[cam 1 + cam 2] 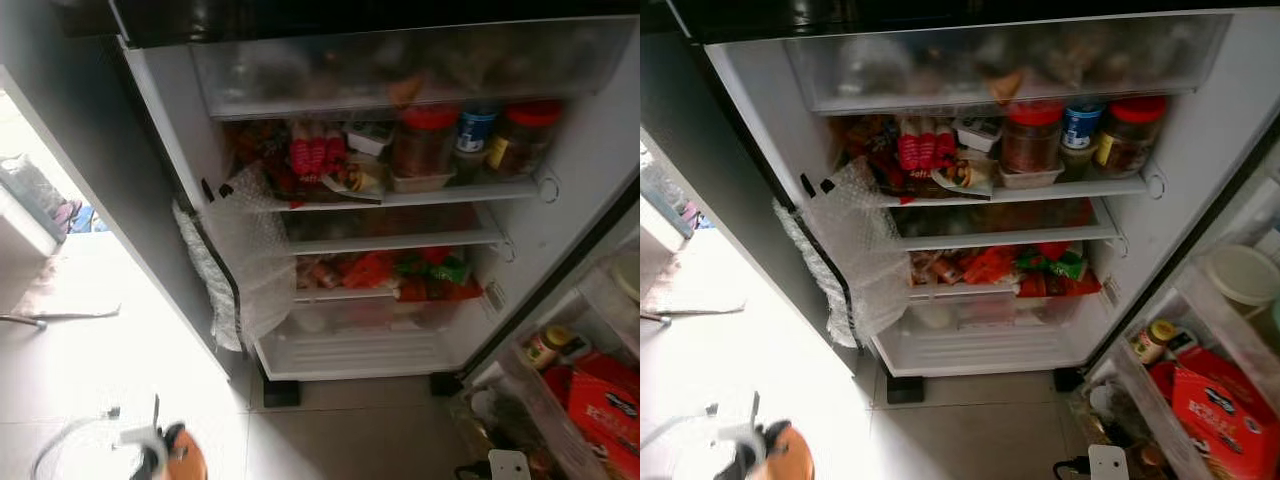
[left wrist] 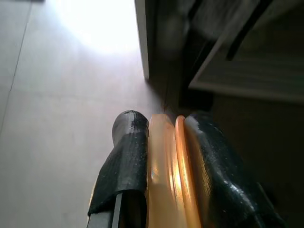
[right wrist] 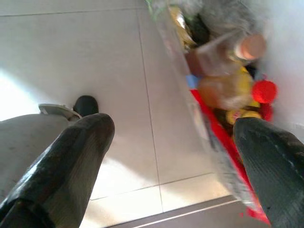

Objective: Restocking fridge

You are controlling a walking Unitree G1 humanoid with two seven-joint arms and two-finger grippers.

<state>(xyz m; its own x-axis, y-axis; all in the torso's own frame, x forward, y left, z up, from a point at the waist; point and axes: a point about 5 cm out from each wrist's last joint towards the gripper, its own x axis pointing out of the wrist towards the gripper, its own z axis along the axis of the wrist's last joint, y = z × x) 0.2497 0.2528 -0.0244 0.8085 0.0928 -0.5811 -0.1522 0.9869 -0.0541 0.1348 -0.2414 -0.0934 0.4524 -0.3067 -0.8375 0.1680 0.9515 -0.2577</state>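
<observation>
Fridge (image 1: 560,60) open ahead, door (image 1: 600,370) swung out on the right, shelves already crowded. Left gripper (image 2: 164,156) low at lower left, fingers (image 2: 126,161) clamped on an orange item (image 2: 164,171), thin and glossy in the left wrist view, seen as an orange blob near the floor in the left eye view (image 1: 185,455); kind of item cannot be told. Right gripper (image 3: 173,161) hanging over the tile floor (image 3: 118,57) beside the door bins, fingers spread wide, nothing between them. Risks, as judged: slip of the smooth orange item from a narrow pinch during the lift; snag on the bubble wrap (image 1: 245,250) hanging off the left wall of the compartment, directly across the likely approach from the left; knock against the red-lidded jars (image 1: 425,140) or the red packets (image 1: 310,155) on the upper shelf if pushed in without a gap. Middle shelf (image 1: 400,240) looks less packed, bottom drawer (image 1: 350,350) nearly bare, so probably the easier targets. Room to move: bright bare floor on the left, well apart from everything; tight on the right, where door bins with a red carton (image 1: 605,405) and small jar (image 1: 545,345) stand close. Shelf lips and drawer rim as edges to clear on entry.
</observation>
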